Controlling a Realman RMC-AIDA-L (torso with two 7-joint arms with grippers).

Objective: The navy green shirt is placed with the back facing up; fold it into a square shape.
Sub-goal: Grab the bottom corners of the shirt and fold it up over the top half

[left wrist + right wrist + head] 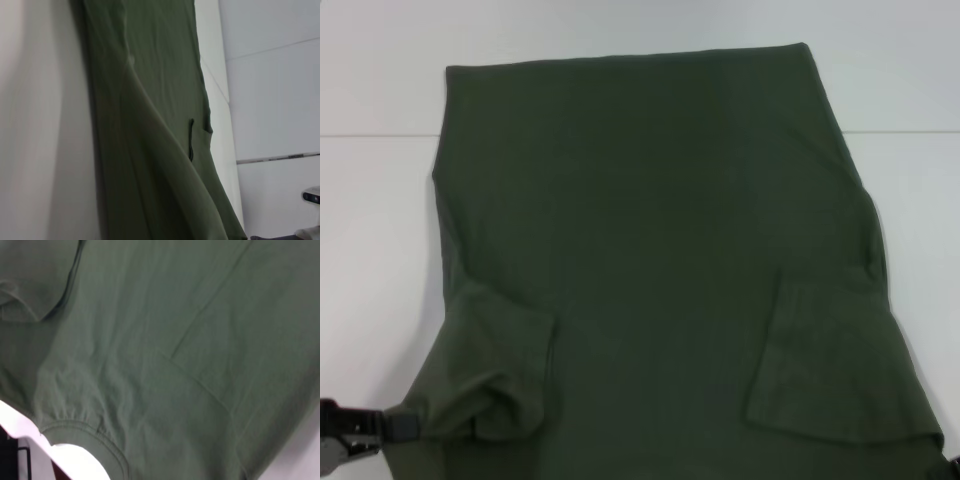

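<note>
The navy green shirt lies spread over the white table, filling most of the head view, with both short sleeves folded inward on top of it: one near left, one near right. My left gripper is at the shirt's near-left corner, shut on the bunched edge; in the left wrist view the shirt rises in a ridge toward the camera. Only a dark sliver of my right gripper shows at the near-right corner. The right wrist view is filled by the shirt and a ribbed hem.
The white table shows bare on both sides of the shirt and beyond its far edge. A thin seam line crosses the tabletop. A grey metal part sits at the corner of the left wrist view.
</note>
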